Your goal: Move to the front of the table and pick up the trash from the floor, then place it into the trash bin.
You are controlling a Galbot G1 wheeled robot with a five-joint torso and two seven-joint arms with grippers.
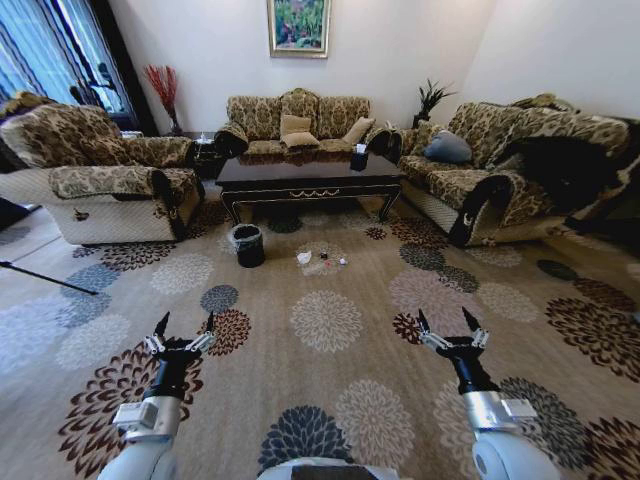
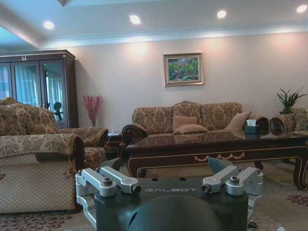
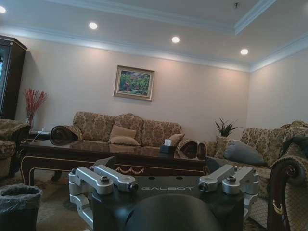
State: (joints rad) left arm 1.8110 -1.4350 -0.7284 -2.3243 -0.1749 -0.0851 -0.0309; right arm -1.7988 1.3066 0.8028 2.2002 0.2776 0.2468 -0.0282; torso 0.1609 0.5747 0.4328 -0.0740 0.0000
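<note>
The trash (image 1: 321,261) lies on the floor (image 1: 330,330) in a small cluster just in front of the bench (image 1: 308,177): a crumpled white piece (image 1: 304,257), a clear bottle (image 1: 318,267) and a tiny red bit (image 1: 342,262) sit close together on the patterned carpet, well ahead of both arms. Going from left to right in the head view, the left end effector (image 1: 184,322) hovers above the carpet with its 2 fingers spread wide and nothing between them. Farther off and slightly right of it, the trash bin (image 1: 247,245) stands upright on the floor near the bench's left front leg, just left of the litter, its clear liner folded over the rim. On the bench top sits a small black tissue box (image 1: 359,157). At the right, the right end effector (image 1: 447,321) hovers at about the same height, fingers likewise spread apart and empty.
</note>
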